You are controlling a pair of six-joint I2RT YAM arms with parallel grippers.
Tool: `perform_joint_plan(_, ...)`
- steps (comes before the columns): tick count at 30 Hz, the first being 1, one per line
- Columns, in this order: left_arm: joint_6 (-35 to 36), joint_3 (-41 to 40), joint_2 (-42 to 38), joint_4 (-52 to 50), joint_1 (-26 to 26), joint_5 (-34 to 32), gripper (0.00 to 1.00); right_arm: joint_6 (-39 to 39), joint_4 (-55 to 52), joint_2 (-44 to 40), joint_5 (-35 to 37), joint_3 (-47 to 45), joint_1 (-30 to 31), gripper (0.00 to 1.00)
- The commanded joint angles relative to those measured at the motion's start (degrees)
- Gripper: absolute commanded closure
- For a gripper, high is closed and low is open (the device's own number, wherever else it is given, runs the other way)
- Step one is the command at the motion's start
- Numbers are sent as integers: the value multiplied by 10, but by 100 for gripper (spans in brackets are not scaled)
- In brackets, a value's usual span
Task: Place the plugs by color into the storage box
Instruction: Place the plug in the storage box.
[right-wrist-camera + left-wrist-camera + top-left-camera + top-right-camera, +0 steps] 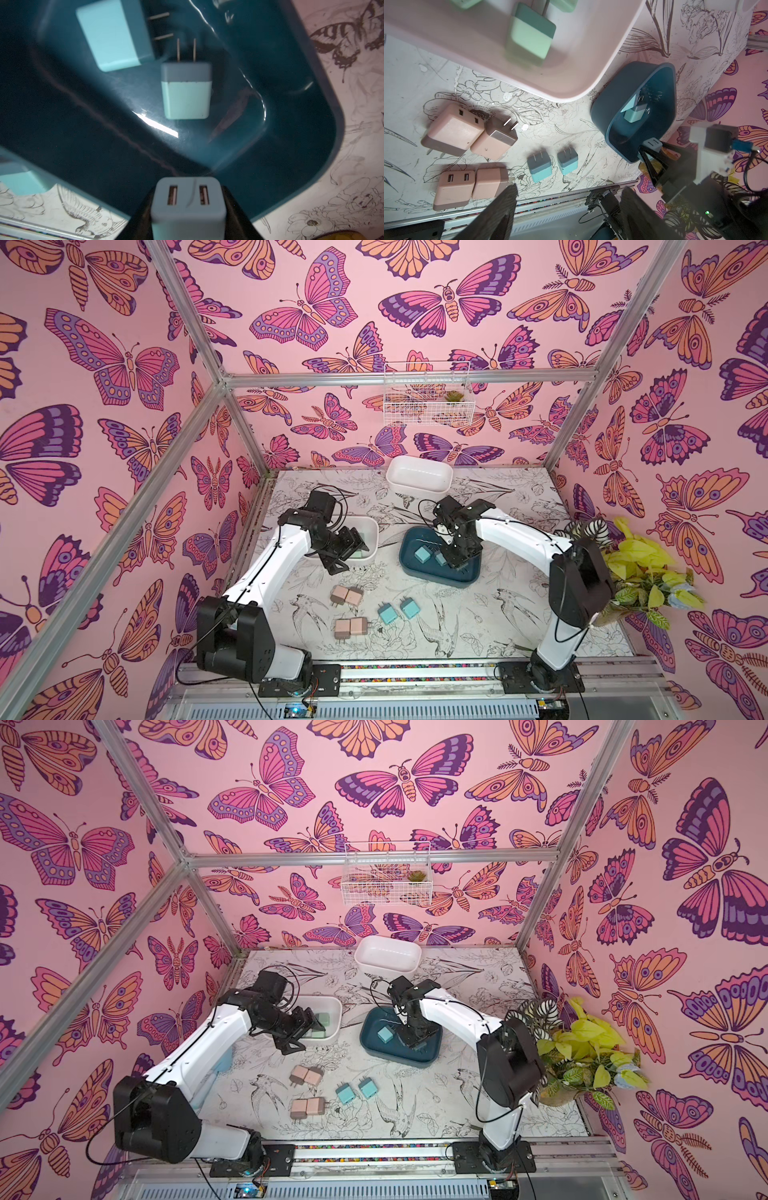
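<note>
The right tool (455, 559) grasps a teal-blue plug (188, 209) over the dark teal bin (432, 581), above two matching plugs (186, 97). It looks light, rigid and slick, so its flat sides suit holding best. The left tool (569, 188) hangs released.

Left arm (266, 566), right arm (515, 531): white links, black joints, black cables.

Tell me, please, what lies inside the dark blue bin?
A blue plug and a second blue plug lie in the bin. The right gripper holds a third blue plug above them. In both top views the arm covers part of its floor.
</note>
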Motion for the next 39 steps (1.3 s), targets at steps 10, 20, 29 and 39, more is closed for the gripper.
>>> perform_joint_plan(10, 15, -17, -18, -6, 13, 8, 20, -16, 28, 33, -48, -16, 19, 54)
perform_joint_plan(20, 20, -15, -10, -6, 14, 13, 20, 10, 50, 72, -55, -7, 38, 47)
perform_joint_plan(29, 23, -12, -15, -8, 22, 12, 20, 33, 11, 1, -23, 16, 40, 29)
perform_joint_plan(39, 22, 8, 0, -9, 27, 11, 19, 112, -41, -87, -51, 21, 182, 27)
